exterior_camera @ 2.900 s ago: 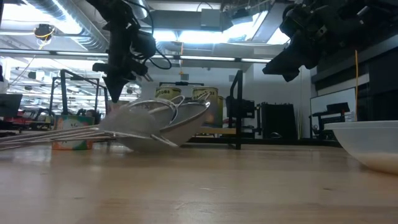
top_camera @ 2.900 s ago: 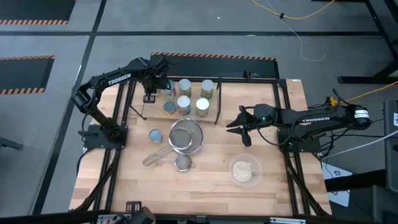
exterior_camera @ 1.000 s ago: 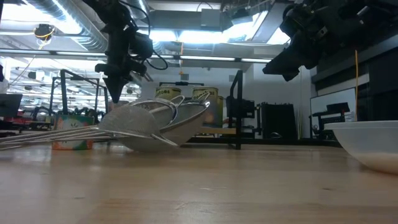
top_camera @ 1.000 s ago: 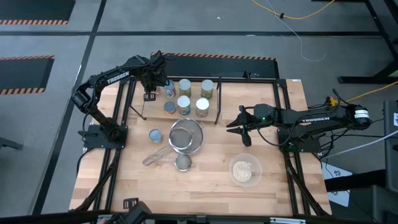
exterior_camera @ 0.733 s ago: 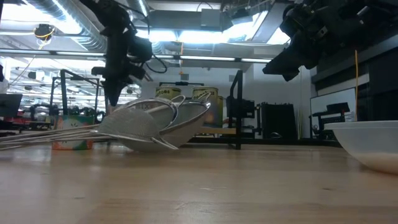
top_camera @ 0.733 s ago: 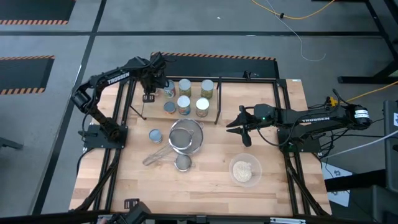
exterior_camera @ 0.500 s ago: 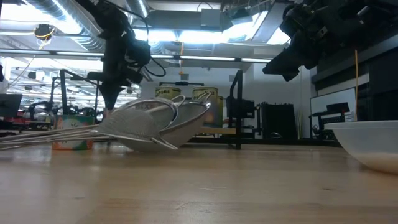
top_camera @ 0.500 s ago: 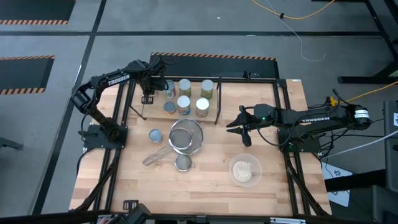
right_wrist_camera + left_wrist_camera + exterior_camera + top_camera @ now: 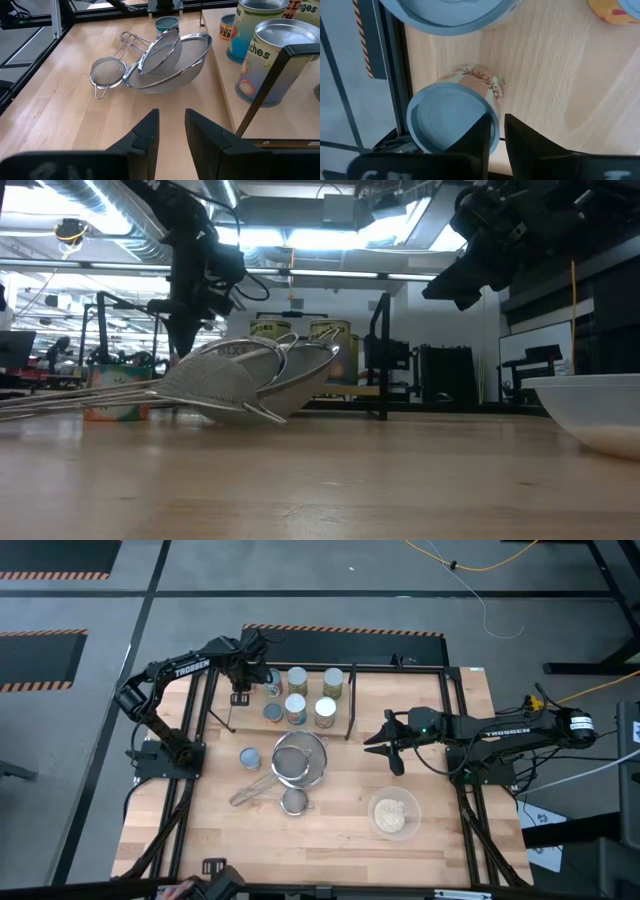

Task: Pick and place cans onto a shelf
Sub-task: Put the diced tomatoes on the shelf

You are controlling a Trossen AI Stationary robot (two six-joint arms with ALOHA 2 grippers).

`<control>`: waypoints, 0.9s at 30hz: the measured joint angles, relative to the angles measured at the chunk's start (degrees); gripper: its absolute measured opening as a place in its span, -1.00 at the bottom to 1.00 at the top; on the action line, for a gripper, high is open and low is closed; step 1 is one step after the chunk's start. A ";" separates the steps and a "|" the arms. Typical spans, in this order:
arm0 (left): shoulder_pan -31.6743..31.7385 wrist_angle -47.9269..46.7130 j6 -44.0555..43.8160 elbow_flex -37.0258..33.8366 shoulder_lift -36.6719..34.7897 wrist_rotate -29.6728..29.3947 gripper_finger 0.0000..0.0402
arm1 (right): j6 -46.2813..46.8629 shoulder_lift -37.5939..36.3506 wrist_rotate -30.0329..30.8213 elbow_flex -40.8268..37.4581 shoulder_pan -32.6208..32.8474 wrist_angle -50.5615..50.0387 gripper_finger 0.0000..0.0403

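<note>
Fingers (image 9: 479, 134) of the left gripper (image 9: 495, 131) stand slightly apart, holding nothing (one overlaps a can's (image 9: 451, 114) rim), above the shelf's (image 9: 255, 700) pale board; right gripper (image 9: 171, 122) slightly open, empty, over the wooden table (image 9: 440, 840).

— Where do the cameras sit?
— One straight overhead on the whole table (image 9: 330, 830); one at tabletop level, some way in front of the strainers (image 9: 250, 380).
— And the wrists?
— Each looks past its own fingers; the right also sees those strainers (image 9: 165, 62).

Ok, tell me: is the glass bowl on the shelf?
No. The glass bowl sits on the bare tabletop near the front, well apart from the shelf.
</note>
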 joint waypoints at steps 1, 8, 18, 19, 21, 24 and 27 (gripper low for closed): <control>0.00 0.06 0.00 0.00 0.00 -0.02 -0.74 | -0.05 -0.01 0.00 0.00 -0.01 0.00 -0.51; -0.11 0.06 -1.18 0.00 0.00 -0.02 -0.59 | -0.19 -0.01 0.00 0.01 -0.01 0.00 -0.51; -1.57 0.21 -9.91 0.00 0.00 -0.04 -0.58 | -0.19 0.00 0.01 0.00 -0.01 0.00 -0.51; -1.57 0.21 -11.01 0.00 0.00 -0.03 -0.58 | -0.19 -0.01 0.01 0.00 -0.01 0.00 -0.51; -1.57 0.21 -13.01 0.00 0.00 -0.26 -0.57 | -0.18 -0.01 0.00 0.01 0.00 0.00 -0.51; -1.55 0.31 -15.70 0.00 0.00 -1.21 -0.59 | -0.06 0.00 0.01 0.00 -0.01 0.00 -0.51; -1.54 0.78 -18.89 0.00 0.00 -1.97 -0.59 | -0.01 0.01 0.00 0.01 -0.01 0.00 -0.51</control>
